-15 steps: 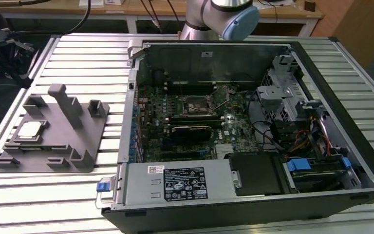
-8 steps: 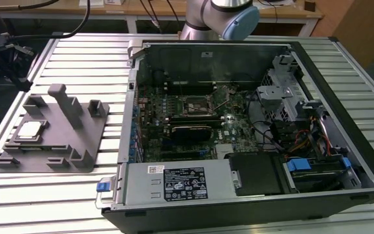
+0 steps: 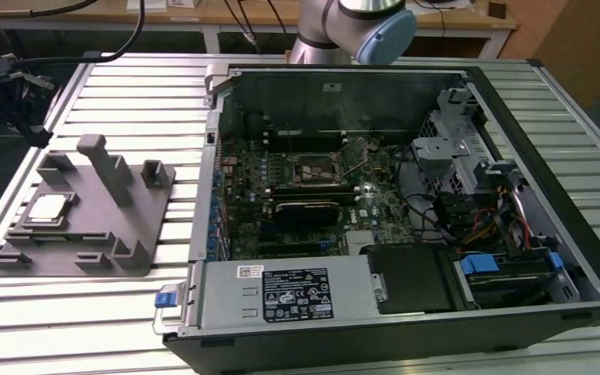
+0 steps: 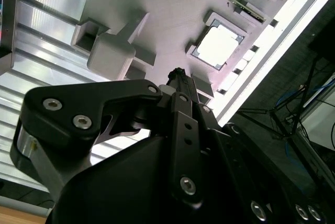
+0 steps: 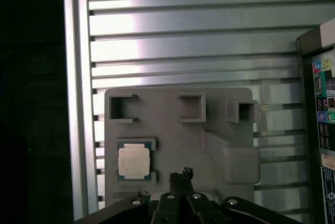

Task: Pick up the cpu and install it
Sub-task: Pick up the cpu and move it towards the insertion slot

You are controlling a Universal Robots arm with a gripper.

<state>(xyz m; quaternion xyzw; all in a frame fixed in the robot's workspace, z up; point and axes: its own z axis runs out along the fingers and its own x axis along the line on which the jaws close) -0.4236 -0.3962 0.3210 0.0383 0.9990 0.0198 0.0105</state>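
Your gripper (image 5: 180, 174) hangs above the grey fixture block (image 5: 178, 124), its fingertips pressed together with nothing between them. The cpu (image 5: 133, 161) lies flat in a recess of that block, near the tips but apart from them. The open computer case (image 3: 383, 195) stands beside the block, on the exterior view's right.
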